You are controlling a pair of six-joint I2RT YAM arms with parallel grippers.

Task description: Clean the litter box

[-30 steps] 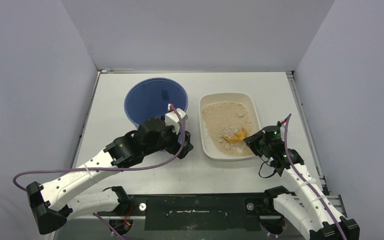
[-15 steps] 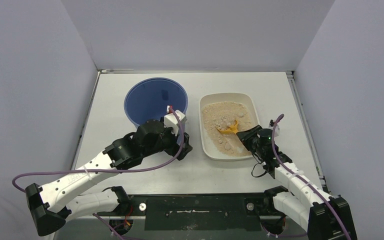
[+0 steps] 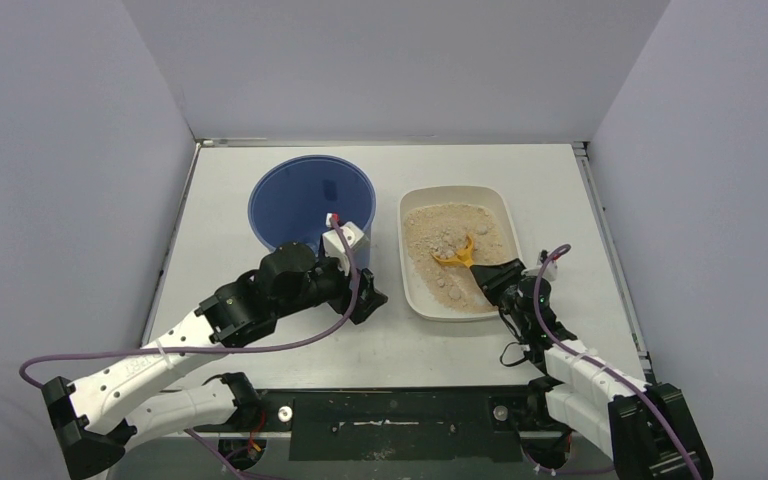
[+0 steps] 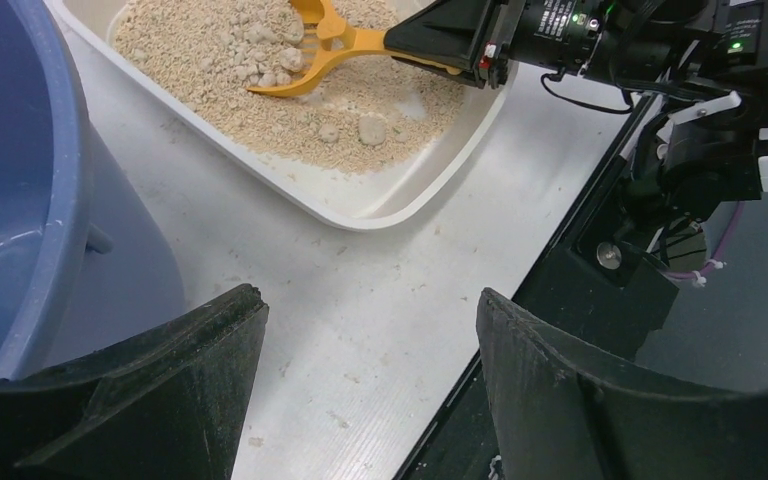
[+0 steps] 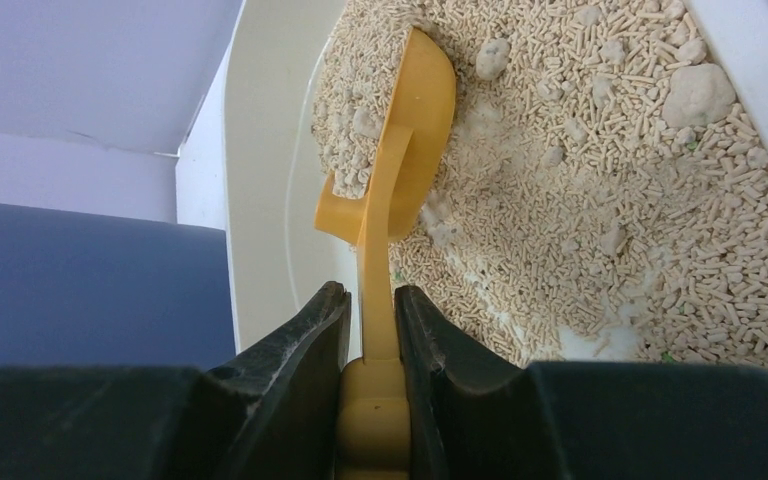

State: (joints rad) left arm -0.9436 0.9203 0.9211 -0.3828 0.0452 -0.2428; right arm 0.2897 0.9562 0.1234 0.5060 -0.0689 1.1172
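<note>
The cream-white litter box [image 3: 506,215] with tan granules sits right of centre; it also shows in the left wrist view [image 4: 365,205] and the right wrist view [image 5: 270,170]. My right gripper [image 3: 490,275] is shut on the handle of the orange scoop [image 3: 455,256], whose bowl [image 5: 415,130] is tilted on its side in the litter with granules and small clumps in it. Several pale clumps [image 5: 698,95] lie on the litter. My left gripper [image 3: 368,298] [image 4: 360,400] is open and empty, well above the table between the blue bucket [image 3: 310,200] and the litter box.
The tall blue bucket stands left of the litter box, its wall close to my left fingers [image 4: 160,390]. The black front rail [image 3: 400,415] runs along the near table edge. Grey walls close in the back and both sides.
My right gripper has pushed the scoop forward and left from the box's near right part into the middle of the litter. My left arm has shifted slightly back and left.
</note>
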